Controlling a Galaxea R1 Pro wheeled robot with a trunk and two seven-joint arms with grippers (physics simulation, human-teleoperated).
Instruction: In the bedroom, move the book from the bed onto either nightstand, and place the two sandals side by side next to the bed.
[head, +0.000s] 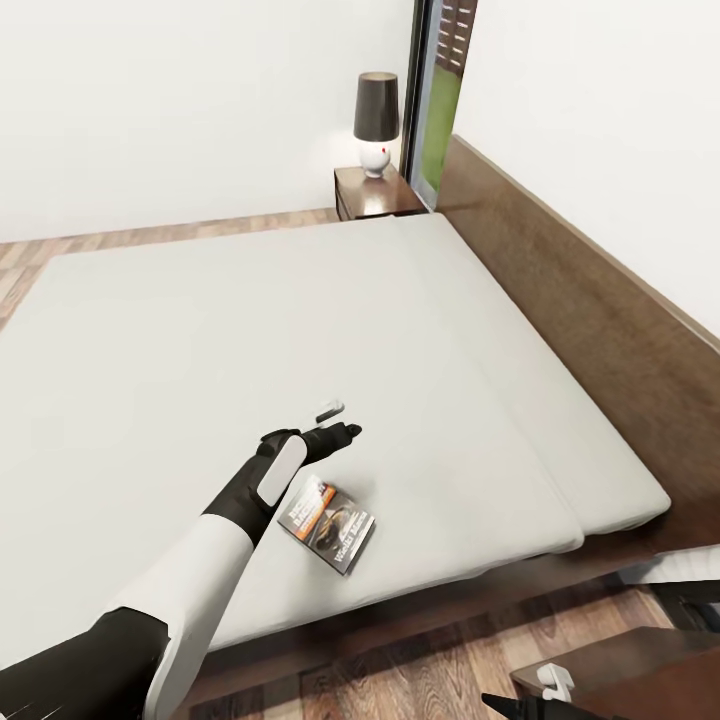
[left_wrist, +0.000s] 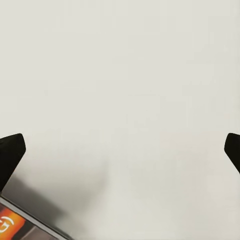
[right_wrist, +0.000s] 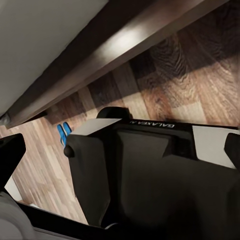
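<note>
Book (head: 327, 523) pickup was underway; left gripper (head: 338, 420) hovered wide open just past it at 12 o'clock. Next move likely needs pulling back over the book, then descending.

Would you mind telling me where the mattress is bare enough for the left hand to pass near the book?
The bed is bare from the book up to the headboard and far edge. The open left hand hovers just beyond the book. The nightstand has free space by its lamp.
</note>
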